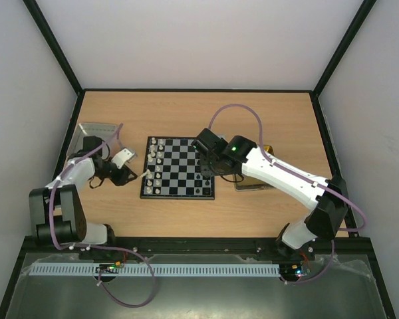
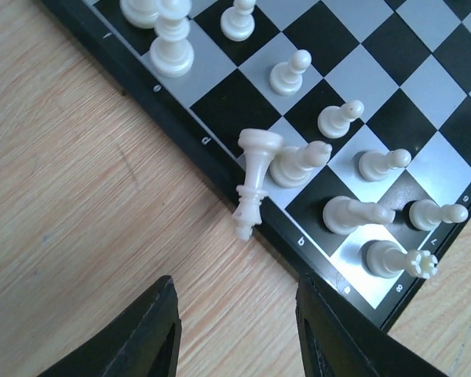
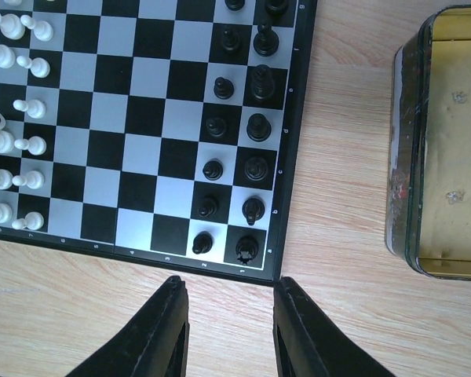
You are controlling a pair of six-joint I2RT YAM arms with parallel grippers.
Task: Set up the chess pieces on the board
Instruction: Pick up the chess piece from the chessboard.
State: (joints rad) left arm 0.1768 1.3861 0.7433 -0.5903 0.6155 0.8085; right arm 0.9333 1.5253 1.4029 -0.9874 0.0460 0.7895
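Top view, board: the checkered board (image 1: 178, 167) lies flat at the middle of the wooden table (image 1: 186, 113), with white pieces (image 1: 157, 163) ranked along its 9 o'clock side.
Top view, left gripper: the left gripper (image 1: 141, 175) reaches in from 9 o'clock, its tips just beside the board's frame.
Top view, right gripper: the right gripper (image 1: 207, 166) hangs over the board's 3 o'clock side. Its fingers cannot be made out from here.
Top view, trays: a silver tray (image 1: 96, 127) sits at 10 o'clock of the board. A yellow-tinted tray (image 1: 253, 183) sits at 3 o'clock, largely under the right arm.
Left wrist view, fingers: two dark fingers (image 2: 161, 330) stand parted at 6 o'clock with bare wood between them and nothing in their grasp.
Left wrist view, fallen piece: one white piece (image 2: 253, 177) lies on its side across the frame, base on the board and head past the edge towards 6 o'clock.
Left wrist view, neighbours: other white pieces stand on the squares from 12 to 4 o'clock.
Right wrist view, fingers: the fingers (image 3: 169, 330) are spread at 6 o'clock over the table, just off the board's corner, and hold nothing.
Right wrist view, black pieces: the black pieces (image 3: 258, 127) stand in two files along the board's 3 o'clock edge.
Right wrist view, tray: the yellow-tinted tray lies on the table at 3 o'clock, clear of the board.
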